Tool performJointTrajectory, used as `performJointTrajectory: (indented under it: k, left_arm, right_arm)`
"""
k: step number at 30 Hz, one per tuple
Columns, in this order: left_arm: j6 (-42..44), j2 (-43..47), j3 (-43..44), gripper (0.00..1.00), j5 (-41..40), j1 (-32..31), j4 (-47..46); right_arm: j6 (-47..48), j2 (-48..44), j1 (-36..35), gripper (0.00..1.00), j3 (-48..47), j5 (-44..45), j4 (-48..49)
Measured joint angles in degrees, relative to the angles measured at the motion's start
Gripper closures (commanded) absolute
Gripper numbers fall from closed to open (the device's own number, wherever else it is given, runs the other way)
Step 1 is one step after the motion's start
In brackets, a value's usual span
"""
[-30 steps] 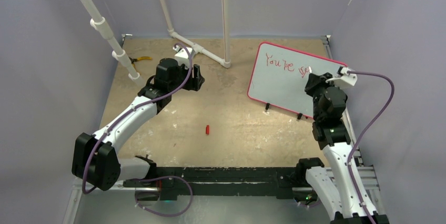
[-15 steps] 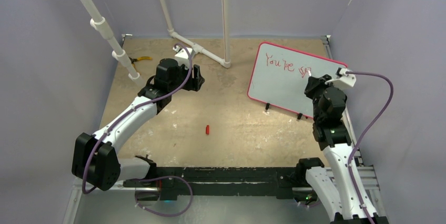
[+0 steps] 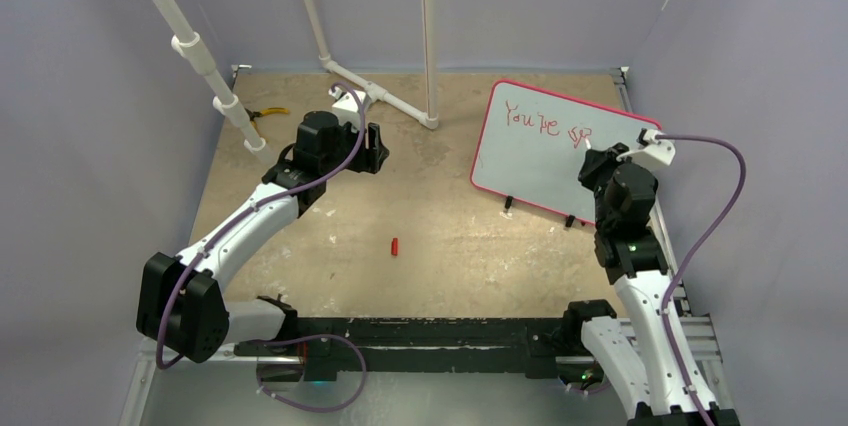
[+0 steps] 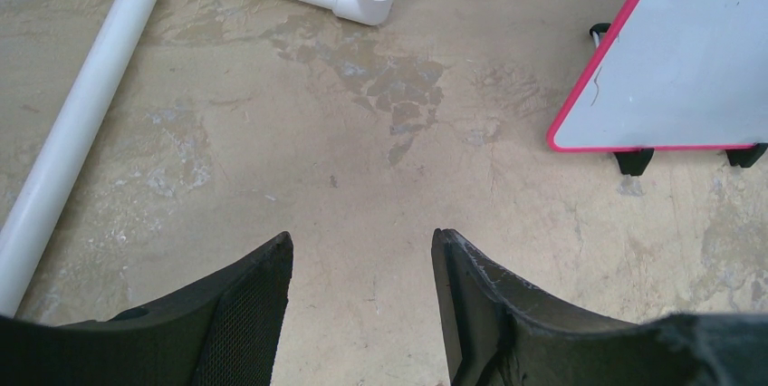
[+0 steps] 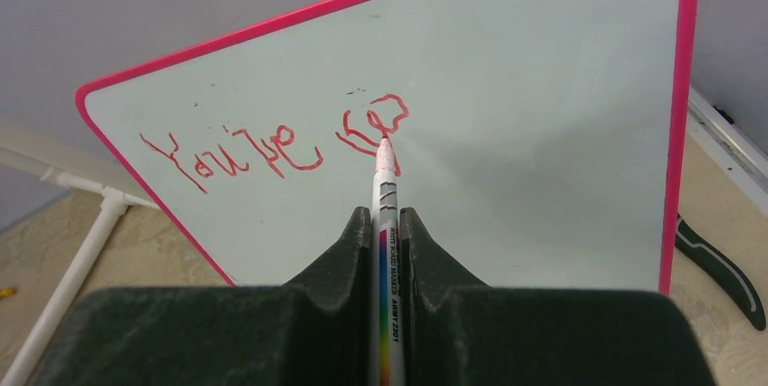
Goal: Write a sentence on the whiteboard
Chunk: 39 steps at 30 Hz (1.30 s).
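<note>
The whiteboard [image 3: 540, 161] stands on small black feet at the far right of the counter [image 3: 450, 236], leaning back, its pink-red frame facing the right arm. The sentence [image 5: 272, 146] runs across the upper part of the board in thin red lettering; so far it reads roughly "You're" followed by two more rough characters. The right hand [image 5: 385, 223] is clamped tight on a white marker [image 5: 384, 196], which sticks out straight between the fingers with its red-stained tip pressed against the board at the bottom of the last character. The left hand [image 4: 362, 259] is far across the counter to the left, fingers moderately spread with nothing between them, above bare counter just beside the white PVC pipe frame [image 4: 91, 105]. A small red cap [image 3: 394, 246] lies alone mid-counter, well apart from both hands. Yellow-handled pliers [image 3: 265, 113] lie at the far left corner
</note>
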State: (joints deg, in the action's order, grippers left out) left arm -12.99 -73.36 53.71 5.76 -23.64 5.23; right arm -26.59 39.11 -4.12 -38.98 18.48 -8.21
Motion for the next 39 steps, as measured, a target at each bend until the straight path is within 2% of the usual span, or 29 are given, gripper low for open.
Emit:
performJointTrajectory:
  k: [25,39]
  left_arm:
    - [-0.02,0.0,0.0,0.43,0.02,0.0,0.0]
    - [-0.02,0.0,0.0,0.43,0.0,0.0,0.0]
  right_arm:
    - [-0.44,3.63,0.76,1.0,1.46,1.81,3.19]
    - [-1.27,2.75,0.76,1.0,1.84,4.83,3.13]
